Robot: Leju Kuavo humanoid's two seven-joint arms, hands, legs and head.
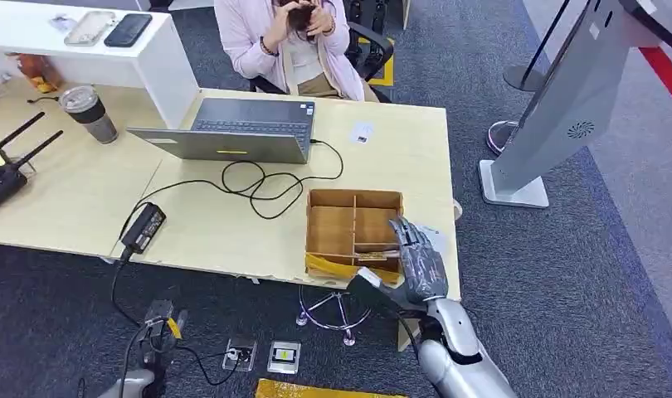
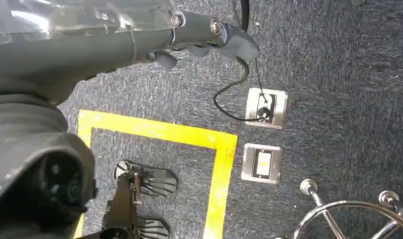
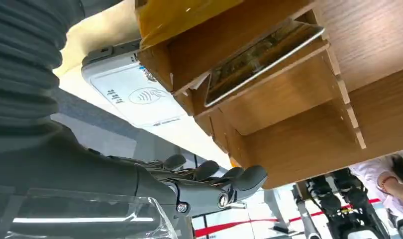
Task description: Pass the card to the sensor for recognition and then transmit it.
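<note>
Down at my left side the left hand (image 2: pixel 209 37) hangs over the carpet, fingers curled in on nothing. On the tabletop (image 1: pixel 233 232) the laptop (image 1: pixel 241 130) and its cable lie behind and to the left of the wooden box (image 1: pixel 353 230). My right hand (image 1: pixel 417 253) hovers at the box's right edge, fingers (image 3: pixel 229 179) spread and holding nothing. Inside, the card (image 3: pixel 261 57) leans tilted in a compartment; the white reader (image 3: pixel 135 94) lies just beside the box. I expect trouble pinching that leaning card: a fingertip could catch the divider, shoving the box or dropping the card flat.
</note>
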